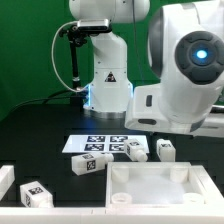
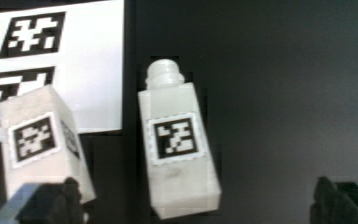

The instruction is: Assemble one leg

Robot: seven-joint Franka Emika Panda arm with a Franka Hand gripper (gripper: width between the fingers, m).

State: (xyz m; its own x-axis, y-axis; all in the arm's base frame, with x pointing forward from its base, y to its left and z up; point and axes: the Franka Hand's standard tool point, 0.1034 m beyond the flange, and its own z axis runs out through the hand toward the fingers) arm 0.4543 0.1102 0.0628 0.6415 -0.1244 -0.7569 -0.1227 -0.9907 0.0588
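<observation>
In the wrist view a white oblong leg [image 2: 176, 140] lies on the black table, with a tag on its face and a round peg at its far end. My gripper [image 2: 194, 205] is open. Its dark fingertips [image 2: 43, 205] stand wide apart on either side of this leg's near end and do not touch it. A second tagged leg [image 2: 43, 140] lies tilted beside it, partly over the marker board [image 2: 51, 50]. In the exterior view these two legs [image 1: 166, 150] [image 1: 137, 150] lie by the marker board [image 1: 100, 143]. My fingers are hidden by the arm there.
Other legs lie at the exterior view's left [image 1: 86, 164] [image 1: 34, 194]. The large white tray-like piece [image 1: 150, 185] lies at the front. The arm's base [image 1: 105, 80] stands at the back.
</observation>
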